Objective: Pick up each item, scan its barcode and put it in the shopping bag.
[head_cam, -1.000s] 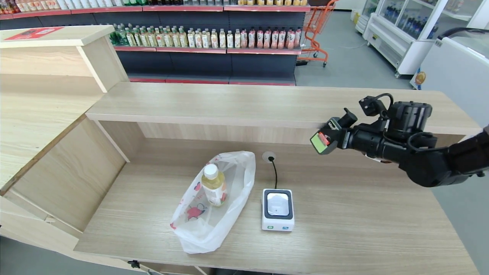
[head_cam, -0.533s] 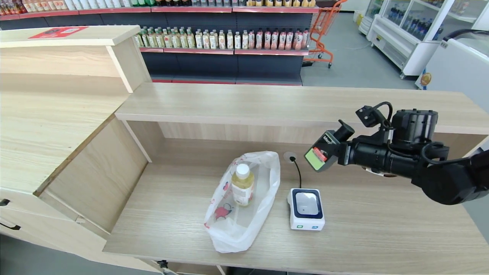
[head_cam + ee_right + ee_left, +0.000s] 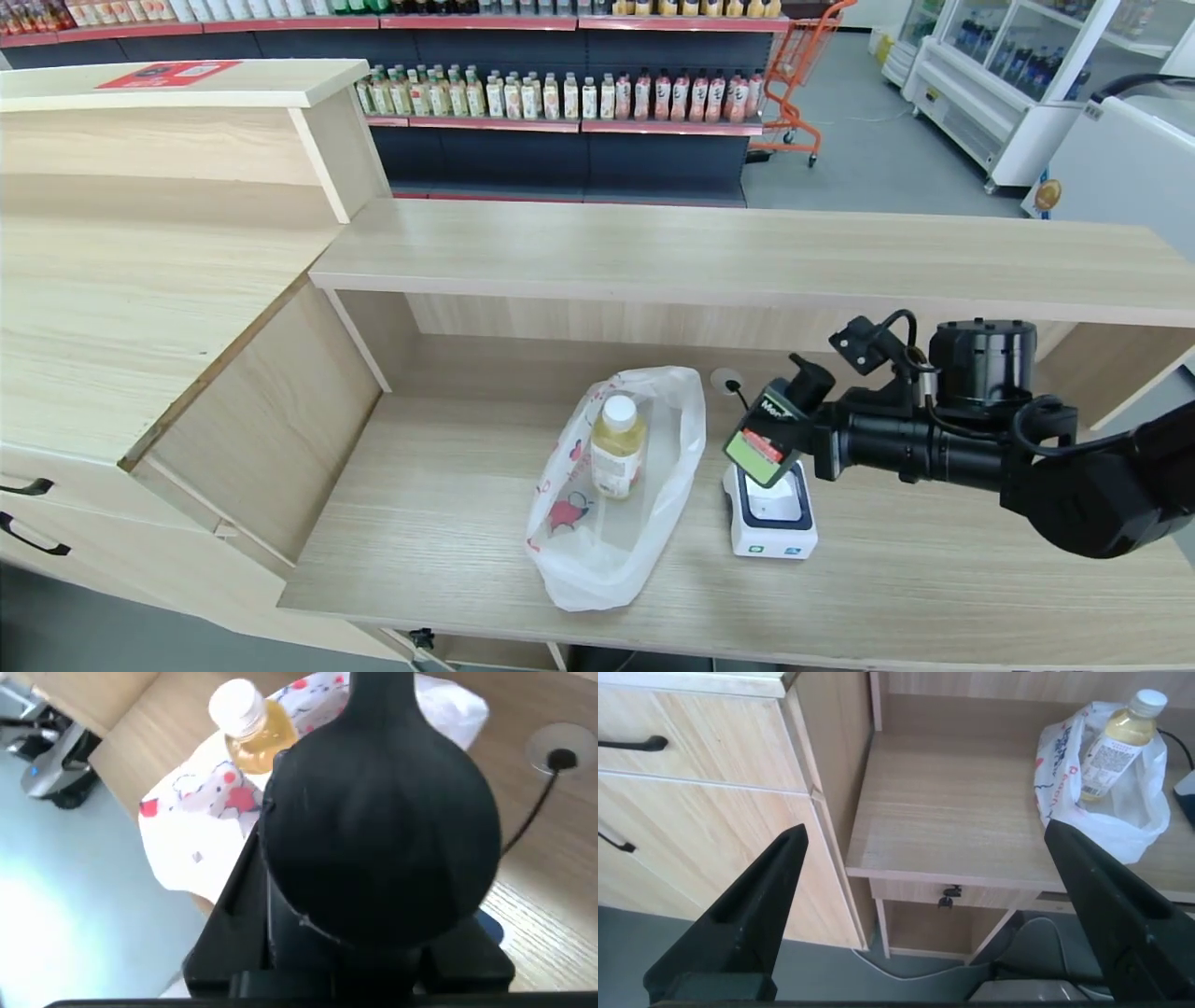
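My right gripper (image 3: 777, 431) is clamped on a small green-faced pack (image 3: 752, 452), holding it tilted just above the scanner (image 3: 773, 519), green face turned towards the bag side. The scanner sits around the middle of the worktop (image 3: 934, 579), and its black cable (image 3: 739, 396) runs back to a round port (image 3: 726, 380) near the rear edge. Just beside it, towards the left edge, the shopping bag (image 3: 597, 551) lies flat, reaching close to the front edge, with a bottle of yellow drink (image 3: 617, 446) standing inside, white cap on top. My left gripper (image 3: 924, 829) hangs off the worktop's front left corner, by the drawer fronts (image 3: 691, 793), its fingers (image 3: 747, 924) spread wide with nothing between them.
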